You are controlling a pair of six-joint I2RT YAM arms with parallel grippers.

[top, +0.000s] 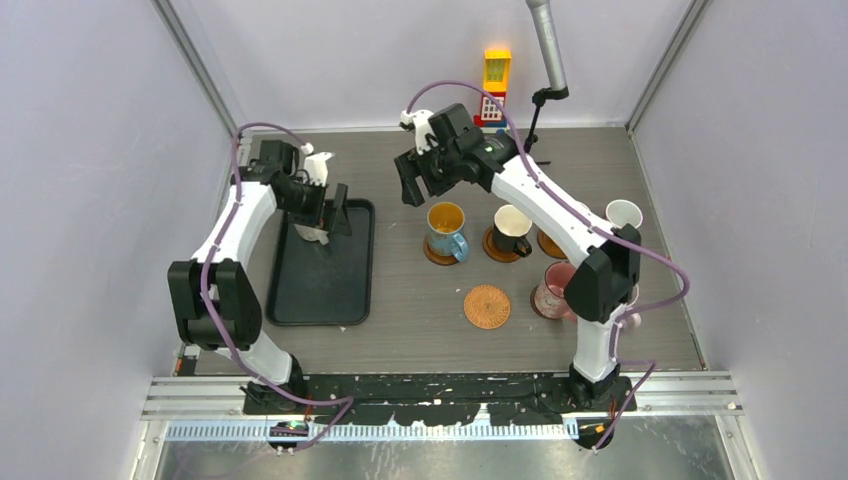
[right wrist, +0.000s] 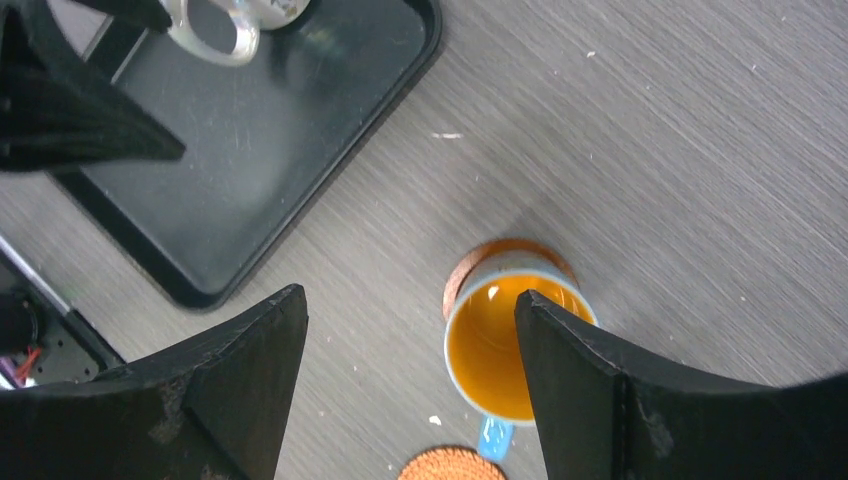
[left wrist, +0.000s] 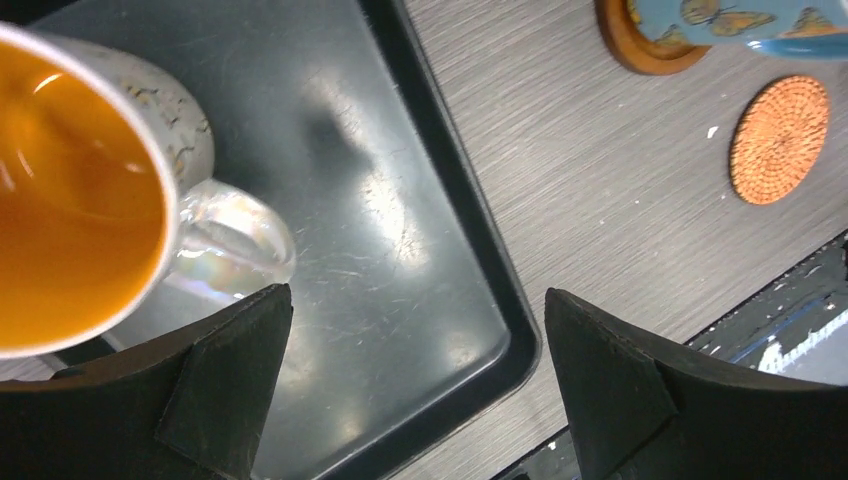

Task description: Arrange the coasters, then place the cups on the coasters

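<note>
A patterned white cup (left wrist: 80,190) with an orange inside stands on the black tray (left wrist: 440,200). My left gripper (left wrist: 418,340) hangs open beside its handle, holding nothing. In the top view, the left gripper (top: 326,218) is over the tray's far part. A blue cup (top: 446,228) sits on a brown coaster (right wrist: 490,255). Above the bare table, just left of that cup, my right gripper (top: 413,182) is open and empty. A black cup (top: 512,230) and a patterned pink cup (top: 553,288) each stand on a coaster. One woven orange coaster (top: 487,306) lies bare.
A pale cup (top: 624,212) stands at the right, behind the right arm. Part of another coaster (top: 550,243) shows beside the black cup. A yellow and red toy block (top: 495,85) and a stand's pole (top: 545,45) are at the back.
</note>
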